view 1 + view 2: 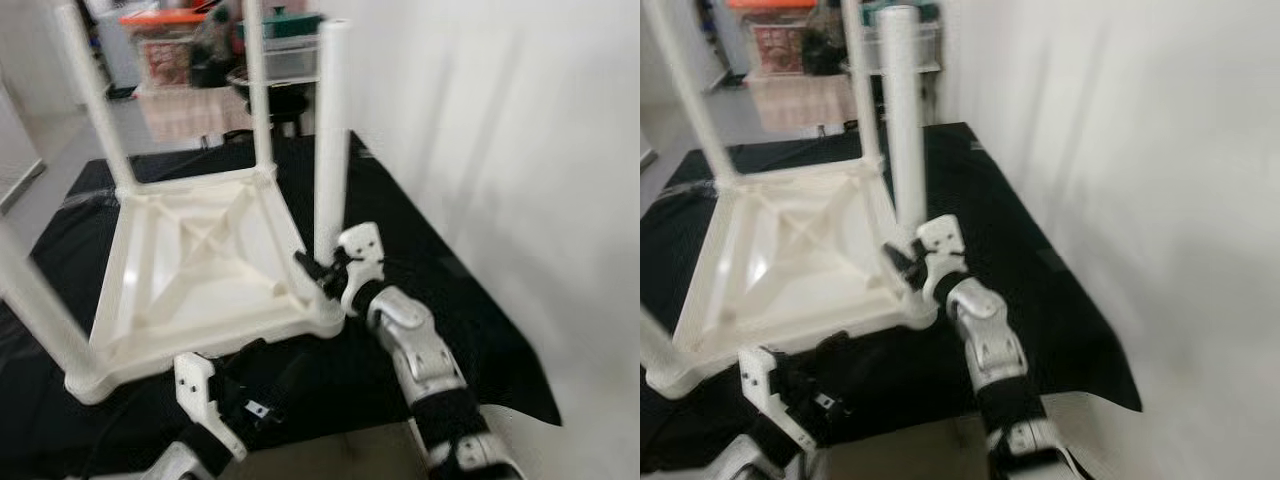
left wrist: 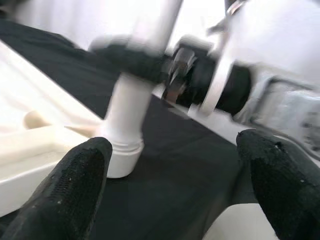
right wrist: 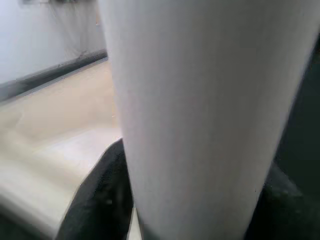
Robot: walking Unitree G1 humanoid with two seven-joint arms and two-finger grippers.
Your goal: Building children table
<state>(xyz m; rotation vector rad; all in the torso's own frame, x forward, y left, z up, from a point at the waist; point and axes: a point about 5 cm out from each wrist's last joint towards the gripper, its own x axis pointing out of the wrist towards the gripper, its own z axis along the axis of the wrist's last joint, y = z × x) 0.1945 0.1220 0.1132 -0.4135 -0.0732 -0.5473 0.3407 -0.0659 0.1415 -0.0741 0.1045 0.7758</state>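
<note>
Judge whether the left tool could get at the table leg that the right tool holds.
Probably yes: the left tool hangs open beside the leg, nothing between; the right tool grips its base.

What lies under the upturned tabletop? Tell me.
A black mat lies under the white tabletop and spreads past every edge. The part beneath it is covered. The right gripper holds the leg at the near right corner.

A: What is cut off or unclear?
B: The table leg [image 3: 190,115] runs past the right wrist view's top edge; shelf clutter [image 1: 200,45] at upper left is blurred.
</note>
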